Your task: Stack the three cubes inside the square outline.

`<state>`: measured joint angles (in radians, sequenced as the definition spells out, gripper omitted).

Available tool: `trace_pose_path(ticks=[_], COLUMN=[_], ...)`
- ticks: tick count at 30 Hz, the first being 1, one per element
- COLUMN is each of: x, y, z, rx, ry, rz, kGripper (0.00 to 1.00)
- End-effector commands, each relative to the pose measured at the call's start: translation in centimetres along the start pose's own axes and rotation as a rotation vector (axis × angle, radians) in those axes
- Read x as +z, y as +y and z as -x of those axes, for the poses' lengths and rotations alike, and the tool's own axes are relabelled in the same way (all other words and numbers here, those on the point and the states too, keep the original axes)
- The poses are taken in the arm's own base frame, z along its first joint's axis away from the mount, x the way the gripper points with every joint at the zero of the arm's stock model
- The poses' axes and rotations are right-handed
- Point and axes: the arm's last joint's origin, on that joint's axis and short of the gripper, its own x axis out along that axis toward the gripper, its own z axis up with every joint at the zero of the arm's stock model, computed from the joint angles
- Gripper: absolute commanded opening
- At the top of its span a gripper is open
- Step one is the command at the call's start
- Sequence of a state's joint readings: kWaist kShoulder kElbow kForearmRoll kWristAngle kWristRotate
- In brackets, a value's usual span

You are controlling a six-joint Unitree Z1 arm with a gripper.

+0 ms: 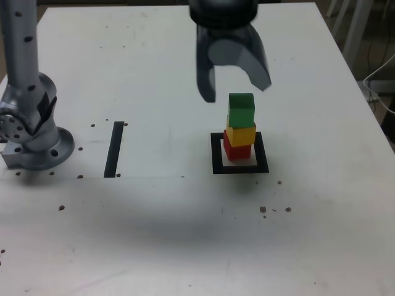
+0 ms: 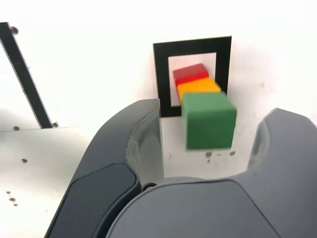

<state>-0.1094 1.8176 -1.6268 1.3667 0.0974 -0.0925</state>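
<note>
Three cubes stand stacked inside the black square outline (image 1: 216, 155): the red cube (image 1: 236, 150) at the bottom, the yellow cube (image 1: 241, 134) on it, the green cube (image 1: 241, 110) on top. The stack leans slightly, each cube a little offset. My gripper (image 1: 237, 92) hangs just above and behind the green cube with its jaws apart and nothing between them. In the wrist view the green cube (image 2: 209, 120) sits in the gap between the two dark fingers (image 2: 130, 144), touching neither, with the yellow cube (image 2: 198, 87), red cube (image 2: 189, 73) and outline (image 2: 192, 45) below.
A straight black tape strip (image 1: 114, 148) lies on the white table to the exterior view's left of the stack. The arm's grey base (image 1: 31, 132) stands at the exterior view's far left. Small dark specks dot the table. The table's edge runs along the exterior view's right.
</note>
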Motion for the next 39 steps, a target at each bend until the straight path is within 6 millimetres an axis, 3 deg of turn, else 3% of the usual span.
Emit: trace_pose_path(ticks=[1, 12, 22, 31, 39], x=[-1.3, -7.4, -12.9, -16.1, -17.3], y=[0.1, 0.5, 0.7, 0.6, 0.5], z=[0.6, 0.0, -3.4, -6.5, -8.2], rx=[0.000, -0.004, -0.010, -0.022, -0.029], ry=[0.005, 0.072, 0.141, 0.166, 0.188], rz=[-0.005, -0.016, -0.021, -0.022, -0.022], kGripper=[0.99, 0.99, 1.00, 1.00, 1.00])
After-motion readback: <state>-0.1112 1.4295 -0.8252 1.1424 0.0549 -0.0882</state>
